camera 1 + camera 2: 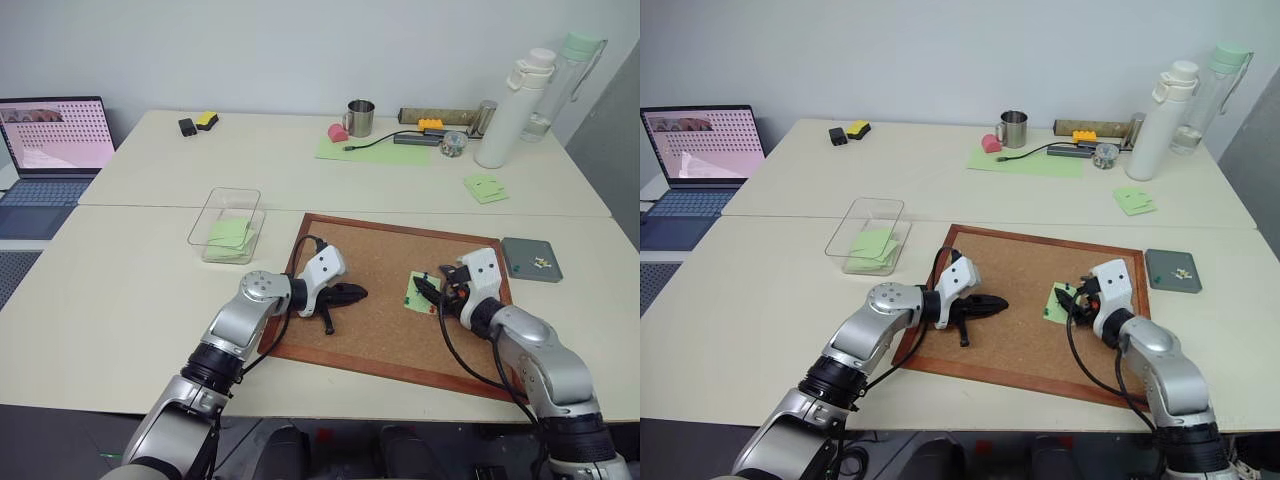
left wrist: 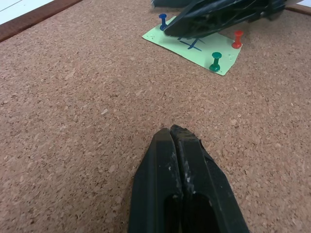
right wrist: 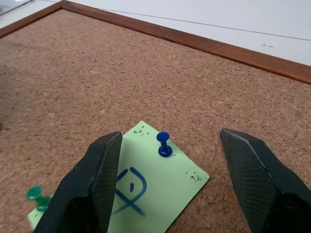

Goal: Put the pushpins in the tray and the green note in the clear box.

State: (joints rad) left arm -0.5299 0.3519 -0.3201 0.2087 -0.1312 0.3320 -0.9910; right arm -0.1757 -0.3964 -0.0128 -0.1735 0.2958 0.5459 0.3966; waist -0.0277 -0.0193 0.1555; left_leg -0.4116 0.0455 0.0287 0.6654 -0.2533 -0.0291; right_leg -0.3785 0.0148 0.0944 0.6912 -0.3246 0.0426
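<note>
The green note [image 3: 155, 182], with a blue pen mark, lies pinned on the right part of the cork board [image 1: 380, 265]. Three pushpins stand in it: blue [image 3: 164, 144], green [image 2: 215, 61] and red [image 2: 237, 39]. My right gripper [image 3: 171, 137] hovers open low over the note, its fingers on either side of the blue pin. My left gripper [image 2: 172, 133] is shut on nothing, its tip close over bare cork left of the note. The dark grey tray [image 1: 520, 255] sits right of the board. The clear box [image 1: 215, 205] stands left of it, holding unmarked green notes.
A laptop [image 1: 55, 150] is at the far left. At the back of the table are a metal mug [image 1: 359, 118], a large green sheet [image 1: 375, 150], cables, two tall bottles [image 1: 520, 105] and loose green notes [image 1: 486, 187]. Small pale bits lie in the tray.
</note>
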